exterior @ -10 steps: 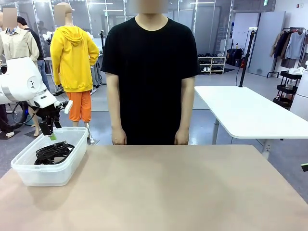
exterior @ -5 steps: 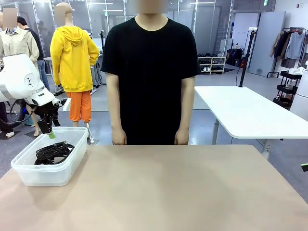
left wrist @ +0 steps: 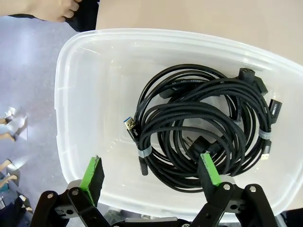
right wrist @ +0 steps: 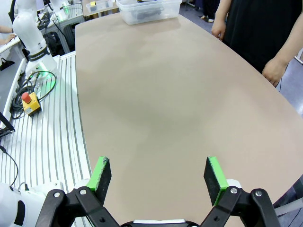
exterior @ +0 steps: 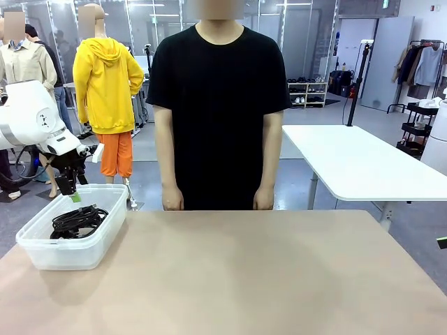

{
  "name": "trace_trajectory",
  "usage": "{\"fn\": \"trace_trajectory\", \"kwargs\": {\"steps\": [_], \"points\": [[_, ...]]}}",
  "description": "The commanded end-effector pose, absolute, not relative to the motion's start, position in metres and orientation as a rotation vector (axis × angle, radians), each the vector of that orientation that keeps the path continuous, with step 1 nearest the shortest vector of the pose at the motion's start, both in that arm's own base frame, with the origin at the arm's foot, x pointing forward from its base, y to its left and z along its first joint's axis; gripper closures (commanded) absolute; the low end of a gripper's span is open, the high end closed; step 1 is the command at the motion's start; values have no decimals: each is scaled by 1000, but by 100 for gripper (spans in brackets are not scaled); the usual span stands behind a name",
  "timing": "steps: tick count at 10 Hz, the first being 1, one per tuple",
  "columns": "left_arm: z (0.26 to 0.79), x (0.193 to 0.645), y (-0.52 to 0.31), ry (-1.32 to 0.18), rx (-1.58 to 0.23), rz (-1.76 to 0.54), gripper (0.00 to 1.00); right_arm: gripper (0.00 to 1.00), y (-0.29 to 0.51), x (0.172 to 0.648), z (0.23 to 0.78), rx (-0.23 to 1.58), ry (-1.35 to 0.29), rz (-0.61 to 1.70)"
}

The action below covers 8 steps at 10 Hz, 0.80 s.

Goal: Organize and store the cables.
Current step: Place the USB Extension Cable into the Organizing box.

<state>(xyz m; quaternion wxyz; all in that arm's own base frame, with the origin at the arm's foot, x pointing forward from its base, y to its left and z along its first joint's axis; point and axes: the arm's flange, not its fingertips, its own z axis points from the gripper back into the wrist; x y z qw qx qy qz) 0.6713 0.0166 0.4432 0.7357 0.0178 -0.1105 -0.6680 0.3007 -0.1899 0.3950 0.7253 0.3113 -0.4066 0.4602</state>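
Note:
Several coiled black cables (left wrist: 203, 127) lie piled in a clear plastic bin (left wrist: 85, 94); from the front the cables (exterior: 78, 220) show inside the bin (exterior: 70, 252) at the table's left edge. My left gripper (left wrist: 151, 172) hangs open above the bin with nothing between its green pads; in the front view the left gripper (exterior: 70, 192) is just above the bin's far rim. My right gripper (right wrist: 158, 175) is open over bare tabletop, far from the bin (right wrist: 149, 9), which stands at the far end.
A person in a black shirt (exterior: 218, 105) stands at the far side, hands (exterior: 172, 201) down by the table edge. The tan tabletop (exterior: 265, 279) stretches wide to the right of the bin. A second white table (exterior: 356, 164) stands behind on the right.
My left gripper has hardly moved. The cables and the person have not moved.

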Motion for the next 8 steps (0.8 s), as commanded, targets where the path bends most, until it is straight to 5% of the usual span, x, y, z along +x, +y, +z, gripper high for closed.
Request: {"fn": "trace_trajectory", "kwargs": {"steps": [1, 8], "points": [[444, 674, 17, -239, 49, -1470, 0, 0, -188, 300, 398, 693, -913, 1007], [444, 674, 17, -239, 49, -1470, 0, 0, -188, 300, 398, 693, -913, 1007]]}}
